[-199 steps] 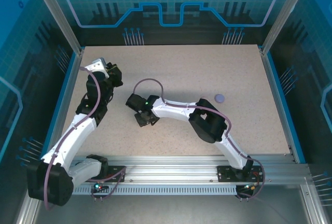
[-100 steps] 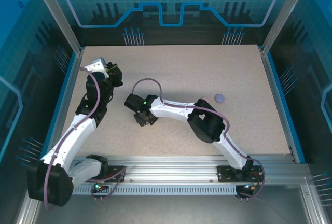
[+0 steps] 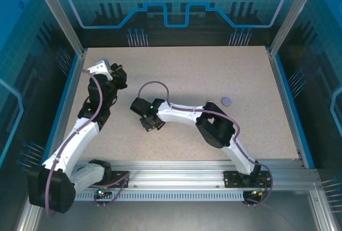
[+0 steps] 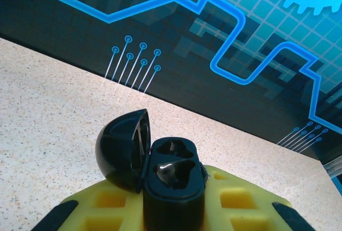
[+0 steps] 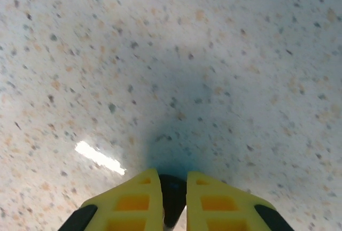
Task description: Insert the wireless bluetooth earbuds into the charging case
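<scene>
My left gripper (image 4: 173, 212) is shut on the black charging case (image 4: 173, 175), held upright with its domed lid (image 4: 122, 148) swung open to the left. Two wells show in the case; something shiny sits in the nearer well (image 4: 170, 171). From above, the left gripper (image 3: 118, 76) is raised over the table's left side. My right gripper (image 5: 172, 180) points down close over the speckled tabletop. Its yellow fingers (image 5: 133, 201) are partly open around a small black earbud (image 5: 172, 194). From above, the right gripper (image 3: 151, 124) is left of the table's centre, below and right of the left gripper.
A small round purple case (image 3: 226, 101) lies shut on the table to the right of centre, beside the right arm's elbow (image 3: 214, 129). Blue rails (image 3: 287, 100) edge the table on both sides, and a patterned wall (image 4: 224, 44) stands at the back.
The right gripper's fingers have closed in on the black earbud, with a slight shift right and to the front. The left arm and the case have not moved.
</scene>
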`<action>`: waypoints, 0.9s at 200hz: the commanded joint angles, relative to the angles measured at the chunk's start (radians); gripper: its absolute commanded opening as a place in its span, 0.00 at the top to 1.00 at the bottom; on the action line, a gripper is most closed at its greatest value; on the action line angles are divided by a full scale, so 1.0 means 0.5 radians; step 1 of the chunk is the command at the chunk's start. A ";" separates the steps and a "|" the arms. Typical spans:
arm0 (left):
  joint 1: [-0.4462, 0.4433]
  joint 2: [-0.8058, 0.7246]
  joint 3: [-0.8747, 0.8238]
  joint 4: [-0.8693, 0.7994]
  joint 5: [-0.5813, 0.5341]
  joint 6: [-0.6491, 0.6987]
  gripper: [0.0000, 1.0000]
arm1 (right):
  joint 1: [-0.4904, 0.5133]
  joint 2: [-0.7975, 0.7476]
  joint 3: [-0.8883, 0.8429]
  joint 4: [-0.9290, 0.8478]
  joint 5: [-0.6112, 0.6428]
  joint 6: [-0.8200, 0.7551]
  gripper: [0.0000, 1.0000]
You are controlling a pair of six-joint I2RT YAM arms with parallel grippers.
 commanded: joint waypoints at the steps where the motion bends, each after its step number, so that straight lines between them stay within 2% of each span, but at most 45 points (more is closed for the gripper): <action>1: 0.016 -0.040 -0.053 0.093 0.092 -0.042 1.00 | 0.009 -0.227 -0.103 -0.017 0.100 0.018 0.88; 36: 0.013 -0.019 -0.158 0.276 0.243 -0.090 1.00 | -0.063 -0.557 -0.312 0.038 0.190 0.022 0.89; 65: -0.034 0.073 -0.255 0.578 0.545 -0.068 1.00 | -0.179 -0.926 -0.500 0.075 0.277 -0.027 0.89; 82: -0.150 0.147 -0.288 0.754 0.659 0.058 1.00 | -0.268 -1.168 -0.584 0.109 0.318 -0.088 0.88; 122: -0.537 0.380 -0.350 1.156 0.858 0.586 1.00 | -0.456 -1.675 -0.646 0.268 0.350 -0.347 0.87; 156: -0.671 0.629 -0.374 1.558 1.094 0.746 1.00 | -0.526 -1.968 -0.721 0.517 0.179 -0.597 0.86; 180: -0.740 0.739 -0.292 1.630 1.194 0.857 1.00 | -0.534 -2.100 -0.837 0.698 0.018 -0.775 0.86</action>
